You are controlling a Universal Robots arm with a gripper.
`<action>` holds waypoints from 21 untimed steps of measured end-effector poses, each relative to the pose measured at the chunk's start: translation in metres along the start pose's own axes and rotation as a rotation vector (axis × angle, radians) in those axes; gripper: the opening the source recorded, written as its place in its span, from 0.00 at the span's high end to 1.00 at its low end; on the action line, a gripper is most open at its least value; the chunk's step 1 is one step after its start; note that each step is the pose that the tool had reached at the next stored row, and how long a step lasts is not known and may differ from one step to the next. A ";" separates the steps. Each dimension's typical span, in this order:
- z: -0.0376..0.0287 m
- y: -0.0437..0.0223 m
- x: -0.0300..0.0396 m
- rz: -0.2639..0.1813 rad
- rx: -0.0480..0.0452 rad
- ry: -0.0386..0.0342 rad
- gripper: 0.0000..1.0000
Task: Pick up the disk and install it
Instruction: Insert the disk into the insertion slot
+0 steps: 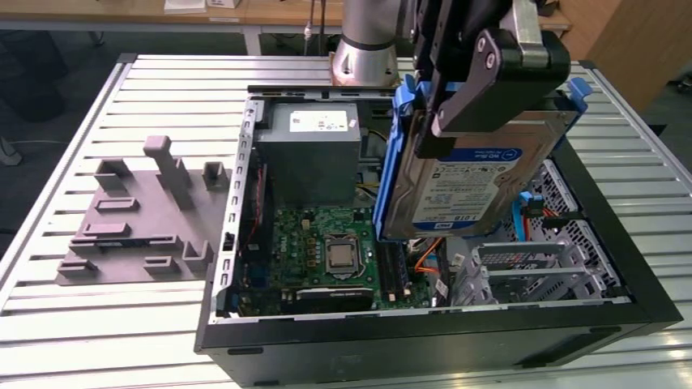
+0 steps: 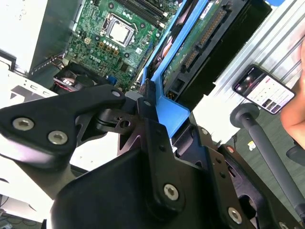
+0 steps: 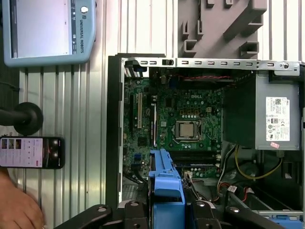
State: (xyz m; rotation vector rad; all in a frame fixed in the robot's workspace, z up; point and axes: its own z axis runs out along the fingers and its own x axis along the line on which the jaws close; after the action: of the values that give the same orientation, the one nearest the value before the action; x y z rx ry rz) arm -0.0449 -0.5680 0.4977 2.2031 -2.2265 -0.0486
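The slatted metal table (image 1: 65, 324) shows bare slats along its near edge and along the exterior view's left; the black computer case (image 1: 433, 344) lies on it with its side open upward, its walls forming a raised rim all round; a grey moulded fixture (image 1: 141, 219) sits just beside the case wall at the exterior view's left; inside the case, the grey power supply (image 1: 313, 154) fills the far corner, the green motherboard (image 1: 324, 243) lies flat near it, and the perforated drive cage (image 1: 540, 267) takes the corner at the exterior view's right.

The disk (image 1: 476, 186) hangs over the open case between power supply and drive cage, above the rim; it is tilted steeply, its long axis running from the gripper down toward the case floor, label side facing the exterior camera, its connector end (image 2: 200, 43), with the blue tabs, uppermost; whether the low end touches anything I cannot tell.

The gripper (image 1: 459, 121) is clamped on the disk's blue carrier at that upper end, a finger (image 2: 147, 107) pressed against the blue plastic; on the near side of the case, a phone (image 3: 31, 152) lies on the slats with a person's hand (image 3: 16, 210) near it.
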 end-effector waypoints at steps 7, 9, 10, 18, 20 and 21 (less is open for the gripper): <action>0.0016 -0.0111 0.0010 0.000 0.0000 -0.0003 0.64; 0.0025 -0.0155 0.0012 0.000 0.0000 -0.0006 0.64; 0.0031 -0.0177 0.0013 0.000 0.0000 -0.0009 0.64; 0.0135 -0.0309 0.0052 0.000 -0.0001 -0.0047 0.64; 0.0168 -0.0352 0.0072 0.000 -0.0001 -0.0060 0.64; 0.0181 -0.0378 0.0079 0.000 -0.0002 -0.0061 0.64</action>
State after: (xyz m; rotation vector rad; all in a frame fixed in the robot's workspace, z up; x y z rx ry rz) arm -0.0077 -0.5760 0.4785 2.2060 -2.2294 -0.0555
